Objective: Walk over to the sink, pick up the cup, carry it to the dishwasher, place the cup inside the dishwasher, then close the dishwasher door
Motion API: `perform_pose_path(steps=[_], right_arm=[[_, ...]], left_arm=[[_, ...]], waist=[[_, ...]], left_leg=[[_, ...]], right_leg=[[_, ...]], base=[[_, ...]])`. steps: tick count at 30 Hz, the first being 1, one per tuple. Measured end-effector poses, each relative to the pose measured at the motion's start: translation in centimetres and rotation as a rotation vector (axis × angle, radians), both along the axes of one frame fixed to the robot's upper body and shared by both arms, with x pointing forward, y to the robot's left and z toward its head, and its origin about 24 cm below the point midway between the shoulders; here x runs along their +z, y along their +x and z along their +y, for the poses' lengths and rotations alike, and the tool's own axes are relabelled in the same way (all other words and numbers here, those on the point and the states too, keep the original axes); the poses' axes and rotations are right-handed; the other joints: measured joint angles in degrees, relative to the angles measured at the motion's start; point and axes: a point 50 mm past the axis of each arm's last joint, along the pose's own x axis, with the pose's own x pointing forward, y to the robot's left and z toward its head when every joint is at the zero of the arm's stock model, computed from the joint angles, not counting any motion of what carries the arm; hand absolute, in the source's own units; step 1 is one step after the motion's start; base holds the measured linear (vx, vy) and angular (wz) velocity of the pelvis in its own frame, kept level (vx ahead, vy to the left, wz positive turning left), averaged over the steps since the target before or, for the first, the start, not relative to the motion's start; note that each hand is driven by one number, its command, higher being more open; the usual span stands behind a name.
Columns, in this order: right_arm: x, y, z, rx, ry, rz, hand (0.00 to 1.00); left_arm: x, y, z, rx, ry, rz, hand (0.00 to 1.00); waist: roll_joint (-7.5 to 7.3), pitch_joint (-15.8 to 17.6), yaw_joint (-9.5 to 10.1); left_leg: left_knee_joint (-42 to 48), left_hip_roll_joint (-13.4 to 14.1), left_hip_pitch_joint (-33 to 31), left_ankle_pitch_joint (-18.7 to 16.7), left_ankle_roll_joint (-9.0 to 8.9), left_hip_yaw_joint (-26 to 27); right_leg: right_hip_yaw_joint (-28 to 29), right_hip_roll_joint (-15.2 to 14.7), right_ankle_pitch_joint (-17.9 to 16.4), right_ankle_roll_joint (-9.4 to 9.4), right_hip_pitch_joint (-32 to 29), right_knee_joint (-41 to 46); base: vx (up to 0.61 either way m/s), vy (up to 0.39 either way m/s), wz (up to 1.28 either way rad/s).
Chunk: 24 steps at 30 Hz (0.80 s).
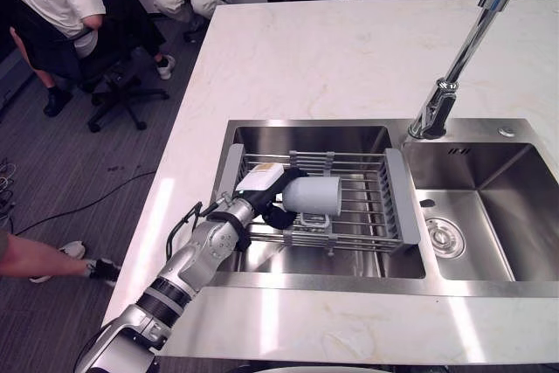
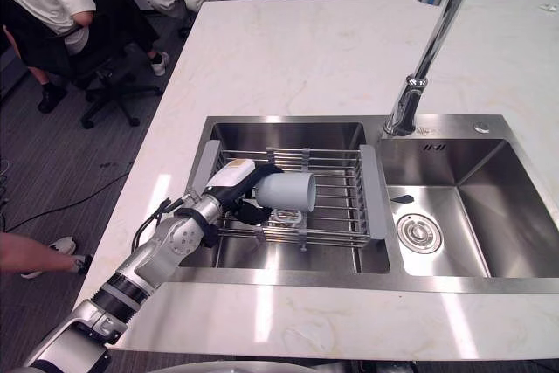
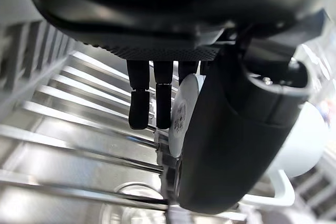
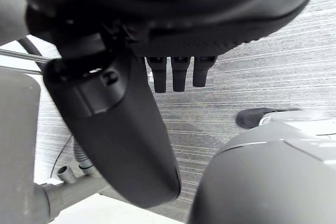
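A pale grey cup (image 1: 314,196) lies on its side on a wire rack (image 1: 367,216) set across the left basin of the sink (image 1: 489,207), its mouth turned to the right. My left hand (image 1: 258,189) is at the cup's base. Its dark thumb lies at the near side and its dark fingers (image 3: 139,103) reach down beside the base, nearly straight. In the left wrist view the cup (image 3: 310,140) sits between the thumb and the fingers and still rests on the rack. My right hand (image 4: 121,129) hangs over grey floor with relaxed fingers, holding nothing.
A tall chrome faucet (image 1: 463,50) rises behind the divide between the two basins. A pale marble counter (image 1: 349,50) surrounds the sink. People sit on office chairs (image 1: 113,85) at the far left, and a person's leg (image 1: 35,259) lies on the floor at the left edge.
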Motion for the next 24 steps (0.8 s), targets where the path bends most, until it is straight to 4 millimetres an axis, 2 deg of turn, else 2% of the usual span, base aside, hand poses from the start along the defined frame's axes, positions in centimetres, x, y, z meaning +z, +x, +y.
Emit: perform_pose_path(steps=[4,14,19,24], right_arm=[[-0.1,-0.2,0.1,-0.005,0.004,0.015,0.90],[-0.3,-1.1,-0.3,-0.047,0.007,0.031,0.90],[-0.3,-1.5,-0.5,-0.105,0.022,0.026,0.90],[-0.2,-1.3,-0.6,-0.115,0.015,0.018,0.90]], left_arm=[[-0.3,-0.9,0.8,0.108,-0.256,0.055,0.30],[0.8,-4.2,1.7,0.221,-0.877,0.122,0.30],[2.3,-5.4,1.4,0.224,-1.046,0.078,0.30],[4.3,-6.1,0.8,0.176,-1.157,0.006,0.30]], waist=[[-0.01,0.00,0.68],[-0.07,-0.04,2.64],[-0.31,-0.20,3.84],[-1.08,-0.72,4.69]], left_leg=[[0.02,0.01,0.16,0.00,0.00,-0.03],[0.08,0.11,0.91,-0.01,0.00,0.13],[0.38,0.27,0.86,-0.56,-0.03,2.03],[5.69,1.24,-0.48,-4.19,0.07,5.58]], right_leg=[[-0.03,0.00,0.00,0.01,0.21,0.01],[0.46,0.08,0.00,0.01,0.67,0.21],[2.50,0.28,0.01,0.08,-0.26,0.69],[6.37,0.67,0.31,0.54,-1.60,1.44]], base=[[0.00,0.000,0.00],[-0.01,-0.002,-0.01],[0.00,0.003,-0.19],[0.01,0.018,-0.38]])
